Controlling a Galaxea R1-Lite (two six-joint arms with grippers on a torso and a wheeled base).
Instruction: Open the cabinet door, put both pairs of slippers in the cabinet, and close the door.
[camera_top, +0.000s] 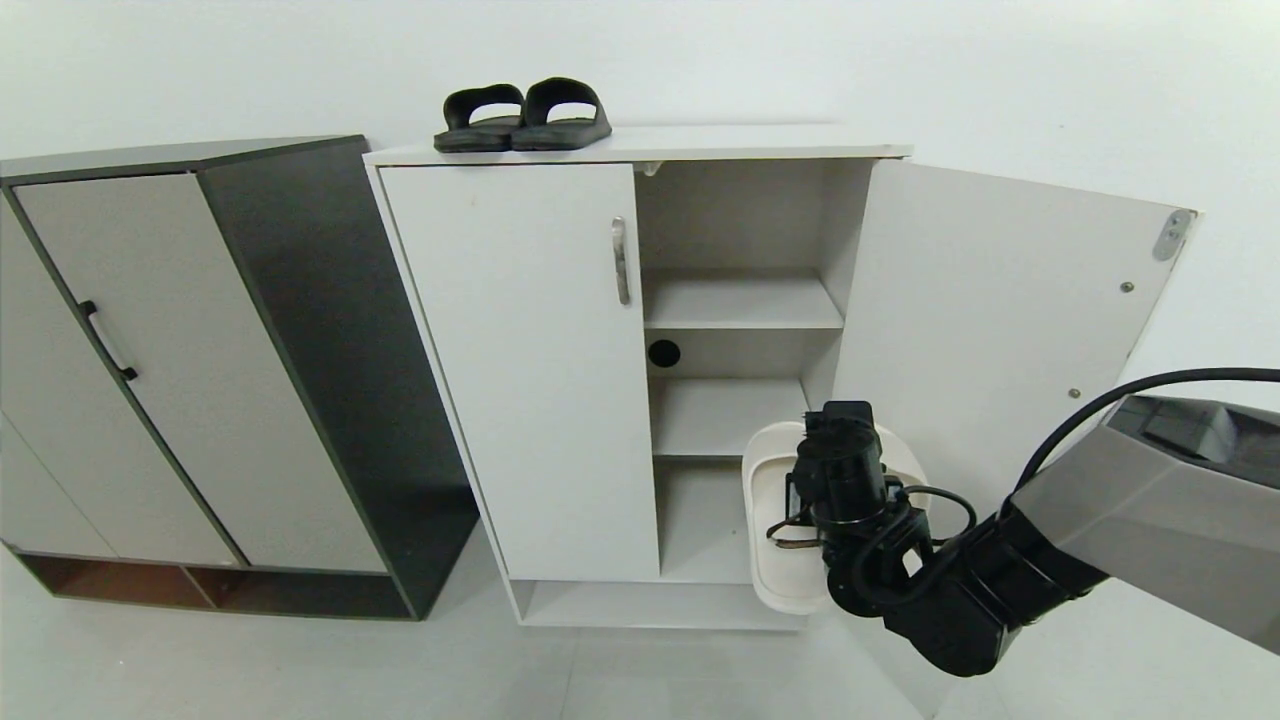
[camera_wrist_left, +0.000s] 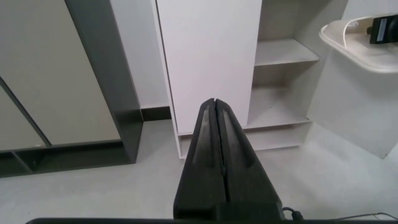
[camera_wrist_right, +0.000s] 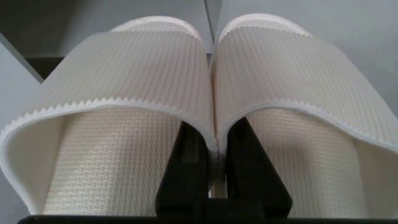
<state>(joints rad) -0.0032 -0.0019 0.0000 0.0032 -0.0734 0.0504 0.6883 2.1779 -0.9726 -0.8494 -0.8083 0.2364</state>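
Since the right gripper's (camera_wrist_right: 214, 163) fingers (camera_wrist_right: 185, 168) clench the touching inner edges of both white slippers (camera_top: 768, 505), the pair hangs as one bundle, near the cabinet's (camera_top: 760, 142) lowest bay (camera_top: 700, 520). The opening is bounded by the open door (camera_top: 990, 320) on the right and the closed left door (camera_top: 520, 380), with free room between. Black slippers (camera_top: 523, 118) sit on the cabinet top. The left gripper (camera_wrist_left: 214, 124) hangs nearer, to the left, its fingers pressed together on nothing.
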